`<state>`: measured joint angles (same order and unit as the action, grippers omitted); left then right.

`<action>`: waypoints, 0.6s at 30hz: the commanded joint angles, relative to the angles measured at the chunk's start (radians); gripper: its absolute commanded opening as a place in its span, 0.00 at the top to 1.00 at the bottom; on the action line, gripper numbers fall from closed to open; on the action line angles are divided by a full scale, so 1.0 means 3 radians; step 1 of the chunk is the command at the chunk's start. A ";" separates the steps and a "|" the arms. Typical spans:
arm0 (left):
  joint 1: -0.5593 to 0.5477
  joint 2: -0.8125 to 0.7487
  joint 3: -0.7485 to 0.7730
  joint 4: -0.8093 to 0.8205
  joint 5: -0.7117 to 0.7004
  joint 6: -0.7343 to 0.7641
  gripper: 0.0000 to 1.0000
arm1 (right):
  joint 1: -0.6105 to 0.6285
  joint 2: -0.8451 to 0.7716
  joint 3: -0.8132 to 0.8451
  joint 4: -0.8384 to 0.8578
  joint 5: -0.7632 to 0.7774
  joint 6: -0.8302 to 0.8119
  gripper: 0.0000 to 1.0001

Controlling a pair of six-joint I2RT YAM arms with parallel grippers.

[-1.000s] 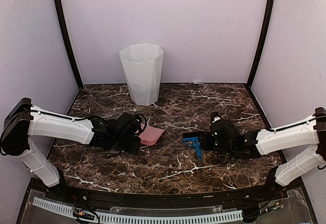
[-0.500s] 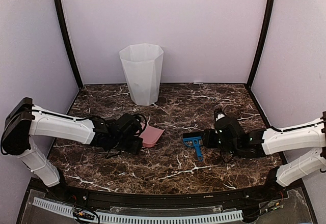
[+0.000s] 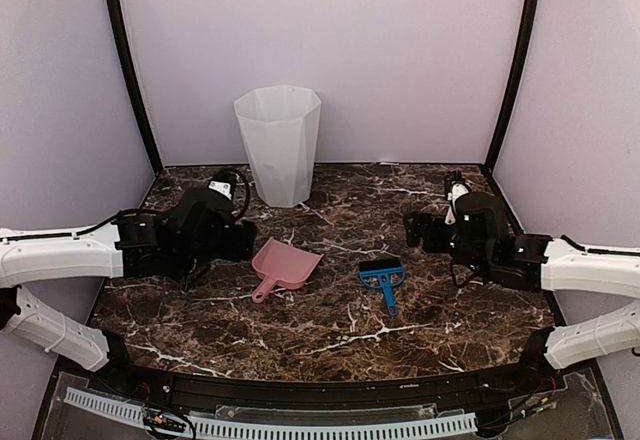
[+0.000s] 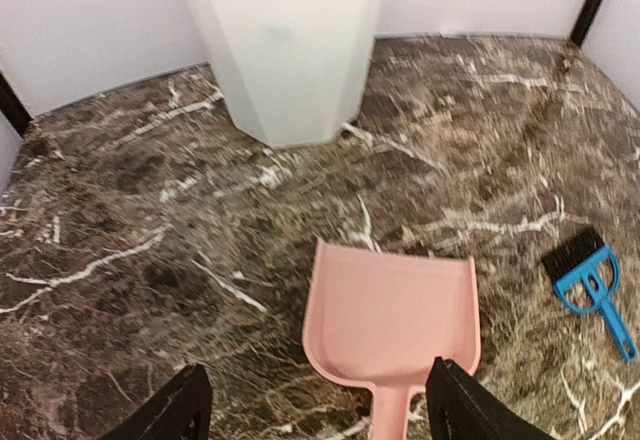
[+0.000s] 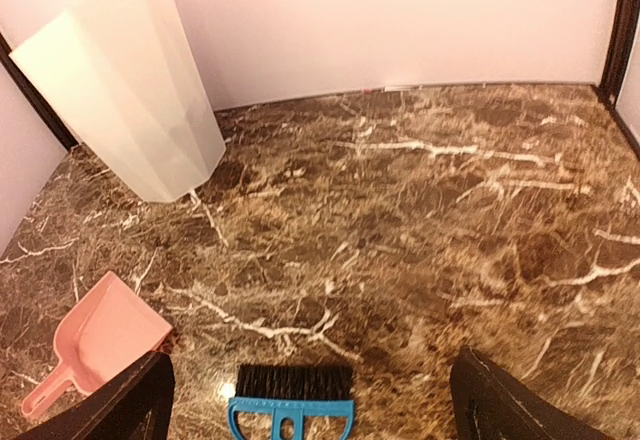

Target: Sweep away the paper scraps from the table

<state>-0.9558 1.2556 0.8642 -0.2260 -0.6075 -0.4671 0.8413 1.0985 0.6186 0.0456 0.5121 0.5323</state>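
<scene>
Surface: dark brown marble table point(image 3: 330, 345) with white veins, bare along its near edge; no paper scraps show on it in any view.
Left claw: left gripper point(image 4: 319, 390) hangs above the table with jaws spread wide and nothing between them; the dustpan handle lies on the table under the gap, untouched.
Right claw: right gripper point(image 5: 310, 385) is likewise wide open and empty, looking down at the brush.
Dustpan: one pink dustpan point(image 3: 285, 263) lies flat, handle toward the left arm and mouth toward the far right, so I judge it is set down where that arm can reach it.
Brush: one blue brush point(image 3: 383, 278) lies flat just beside the dustpan but apart from it, bristles pointing away and handle toward the near edge, on the right arm's side.
Bin: one white bin point(image 3: 279, 150) stands upright near the back wall, clear of the swept middle yet near enough for tipping.
Scraps: count on view is zero; probably inside the bin, though its inside is hidden.
Progress: sweeping looks finished, both tools lying loose.
Backdrop: plain pale lilac walls point(image 3: 400, 50).
</scene>
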 commanded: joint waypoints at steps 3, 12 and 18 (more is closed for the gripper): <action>0.0352 -0.0533 -0.0243 0.0178 -0.0610 0.0168 0.19 | -0.0399 -0.0247 0.0132 0.0264 -0.0033 -0.0537 0.02; 0.0786 -0.1131 -0.0701 0.0376 -0.0804 0.0212 0.01 | -0.1257 -0.0534 -0.0213 0.0623 -0.0687 -0.0895 0.01; 0.0818 -0.1203 -0.0823 0.0457 -0.1018 0.0297 0.01 | -0.1343 -0.0413 -0.0239 0.0601 -0.0861 -0.0915 0.01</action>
<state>-0.7162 0.9154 0.6552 -0.1356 -0.8532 -0.4080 0.4465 0.9600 0.5617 0.1799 0.3298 0.2882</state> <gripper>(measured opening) 0.988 0.986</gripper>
